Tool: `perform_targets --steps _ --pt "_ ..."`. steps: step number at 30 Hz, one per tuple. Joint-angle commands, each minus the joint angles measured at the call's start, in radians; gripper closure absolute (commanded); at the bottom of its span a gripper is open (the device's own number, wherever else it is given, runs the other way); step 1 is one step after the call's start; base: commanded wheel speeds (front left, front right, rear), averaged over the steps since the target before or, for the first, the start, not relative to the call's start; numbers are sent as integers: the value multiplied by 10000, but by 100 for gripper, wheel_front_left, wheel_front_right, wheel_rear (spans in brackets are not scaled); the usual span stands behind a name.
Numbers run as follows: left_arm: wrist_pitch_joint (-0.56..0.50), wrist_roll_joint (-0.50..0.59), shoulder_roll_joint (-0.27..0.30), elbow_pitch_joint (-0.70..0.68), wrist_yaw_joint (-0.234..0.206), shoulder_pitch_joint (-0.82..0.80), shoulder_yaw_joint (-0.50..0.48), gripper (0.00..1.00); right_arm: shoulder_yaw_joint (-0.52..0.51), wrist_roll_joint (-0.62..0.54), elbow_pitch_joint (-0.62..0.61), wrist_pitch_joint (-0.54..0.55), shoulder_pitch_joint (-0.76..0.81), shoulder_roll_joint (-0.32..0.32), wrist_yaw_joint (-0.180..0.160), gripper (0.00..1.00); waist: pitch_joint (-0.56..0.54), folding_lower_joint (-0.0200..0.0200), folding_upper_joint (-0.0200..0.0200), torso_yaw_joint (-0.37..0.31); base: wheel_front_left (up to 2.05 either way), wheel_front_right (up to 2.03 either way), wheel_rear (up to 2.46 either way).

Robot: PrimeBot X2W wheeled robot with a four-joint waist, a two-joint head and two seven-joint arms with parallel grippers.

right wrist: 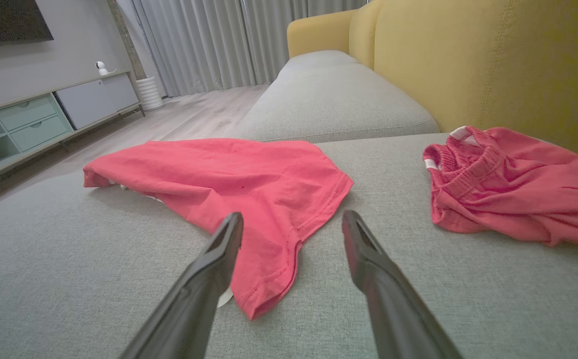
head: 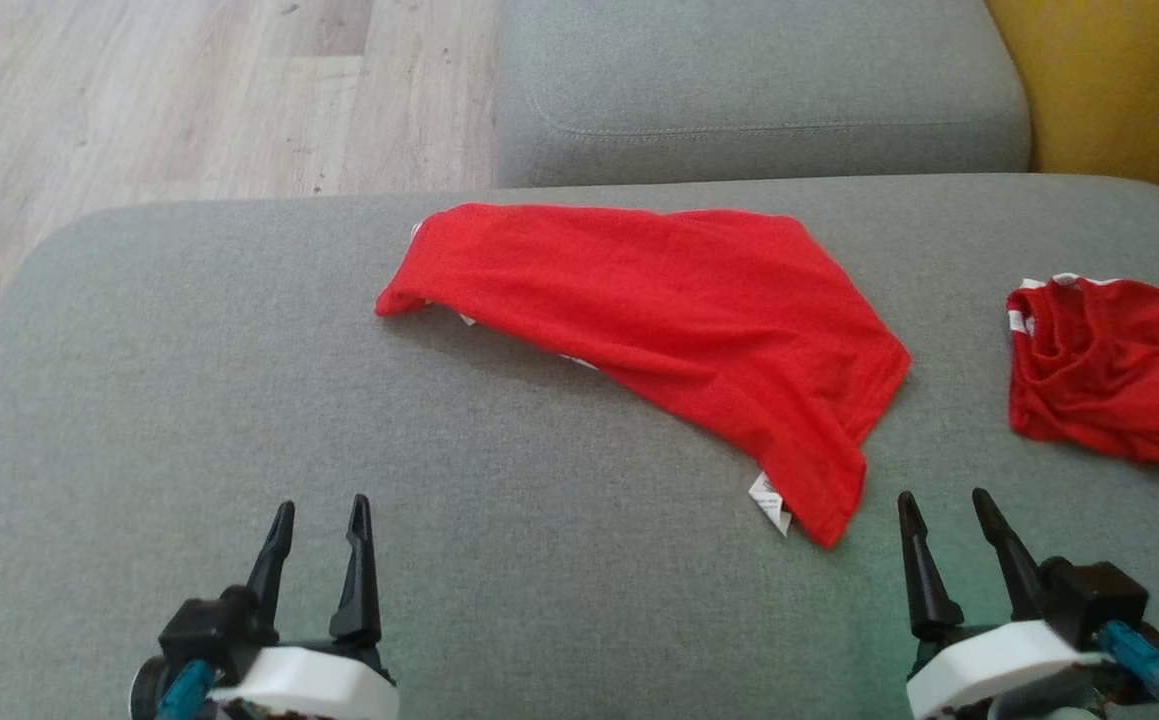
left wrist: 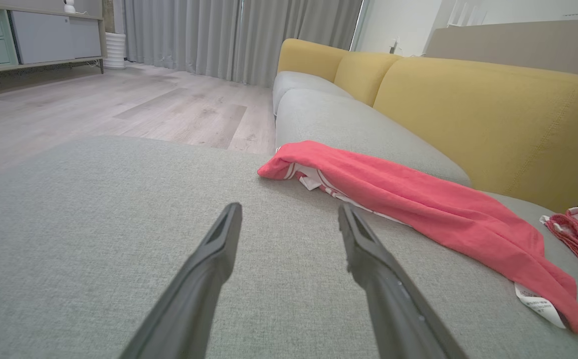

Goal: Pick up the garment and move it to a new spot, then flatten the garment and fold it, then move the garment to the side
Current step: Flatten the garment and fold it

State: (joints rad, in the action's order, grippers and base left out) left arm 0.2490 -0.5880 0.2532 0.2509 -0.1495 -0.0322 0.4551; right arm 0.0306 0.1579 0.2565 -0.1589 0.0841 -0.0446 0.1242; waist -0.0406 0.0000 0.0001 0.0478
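Garment (head: 639, 320), red and lying in a loose slanted heap, sits mid-way across the grey sofa cushion (head: 189, 400), its near corner with a white label (head: 770, 500) pointing toward me. My left fingers (head: 322, 502) hover low over bare cushion, well apart from the cloth, spread wide and empty. My right fingers (head: 942, 494) hover just beside the labelled corner, also wide and holding nothing.

By my reading the job is at its start. Nothing is gripped, the cloth is neither flat nor neatly folded, and the lift, the flattening, the fold and the final shift aside all seem left to do. The labelled corner looks like the nearest place to take hold.

A second red garment (head: 1109, 370) lies bunched at my right, apart from the first, with the yellow backrest (head: 1119, 80) beyond it and pale wooden floor (head: 189, 90) off to my left.

Much stays uncertain. White trim (left wrist: 313, 179) peeks from under the near edge in the left wrist view, but what lies beneath is hidden, so I cannot say what kind of garment this is or how many layers are stacked. The label's print is too small to read, and the second garment runs off the edge of the head view.
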Motion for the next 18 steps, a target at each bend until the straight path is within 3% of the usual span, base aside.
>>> perform_targets --steps 1,8,18 --pt "44 63 134 -352 -36 -404 -294 0 274 -61 -312 -101 -518 -56 65 0 56 0 -1 67 0 0 0" --pt "46 90 19 -477 -22 -508 -178 0 546 -606 -180 295 -1263 -56 65 0 404 0 -1 569 0 0 0" --pt "84 226 -363 -619 77 -977 -28 0 1463 -1880 1138 1095 -3640 -56 65 0 1473 0 -1 1750 0 0 0"
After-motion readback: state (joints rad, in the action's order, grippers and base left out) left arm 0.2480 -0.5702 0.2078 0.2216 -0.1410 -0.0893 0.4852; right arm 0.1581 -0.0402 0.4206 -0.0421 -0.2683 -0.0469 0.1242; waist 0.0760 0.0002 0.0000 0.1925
